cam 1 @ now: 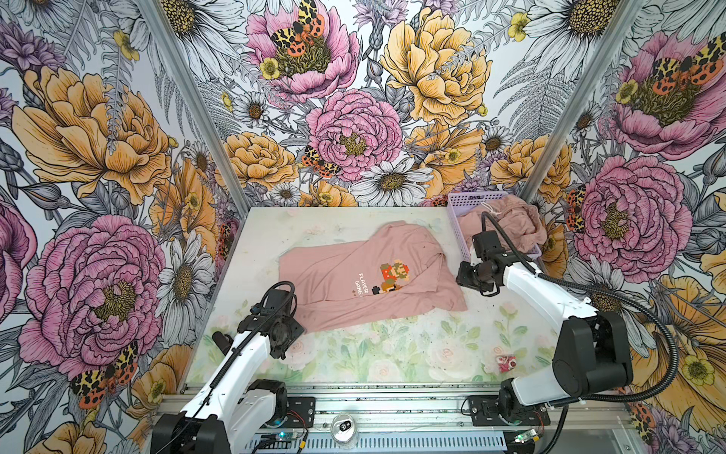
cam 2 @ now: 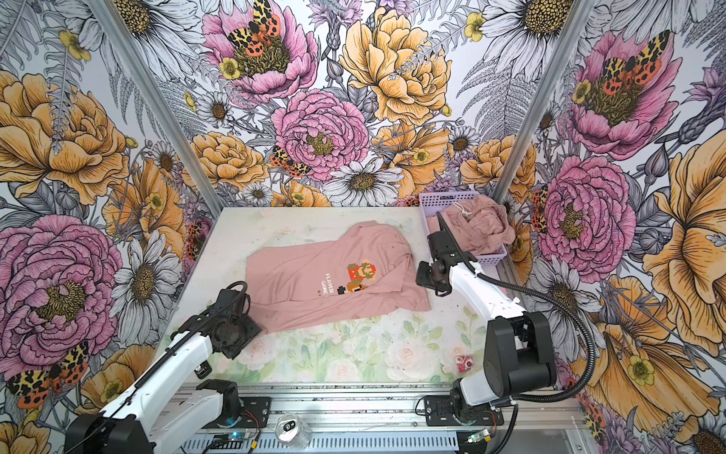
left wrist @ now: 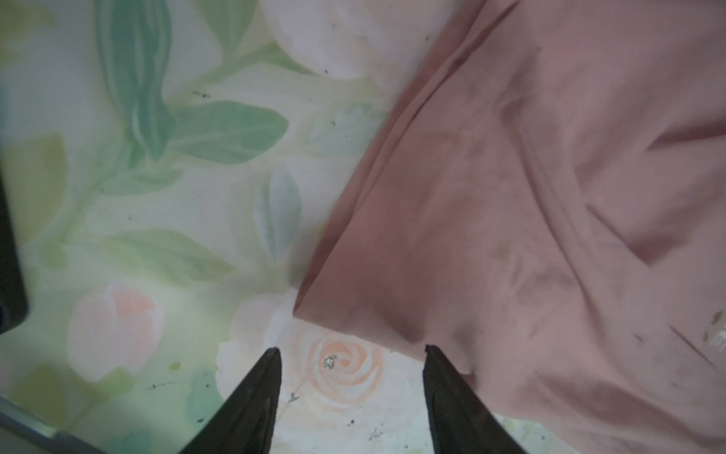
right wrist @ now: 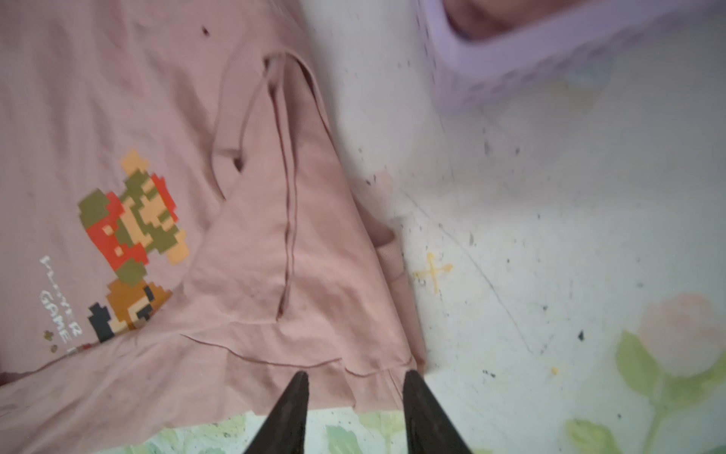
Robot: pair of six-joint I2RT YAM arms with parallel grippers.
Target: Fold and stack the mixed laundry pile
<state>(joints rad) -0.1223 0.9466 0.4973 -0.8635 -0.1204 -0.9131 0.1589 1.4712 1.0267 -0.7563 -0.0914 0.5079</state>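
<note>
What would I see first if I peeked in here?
The giant flower wallpaper all around jumps out first. Next comes the pink T-shirt lying in the middle of the table, with its pixel-art game character. A lilac basket holding another pink garment sits at the far right corner.

T-shirt point(cam 1: 345, 275) near-left corner: under the left arm point(cam 1: 281, 326) in both top views.
White text point(right wrist: 59, 310) on the T-shirt: first word blurred; line end under a fold.
Basket point(right wrist: 510, 74), far-right of the T-shirt: blurred, cut by the frame edge.
Drawstring piece point(cam 1: 510, 220): partly behind the right arm point(cam 1: 485, 241).
Red-and-white object point(cam 1: 506, 362), near-right of the T-shirt: too small to identify.
</note>
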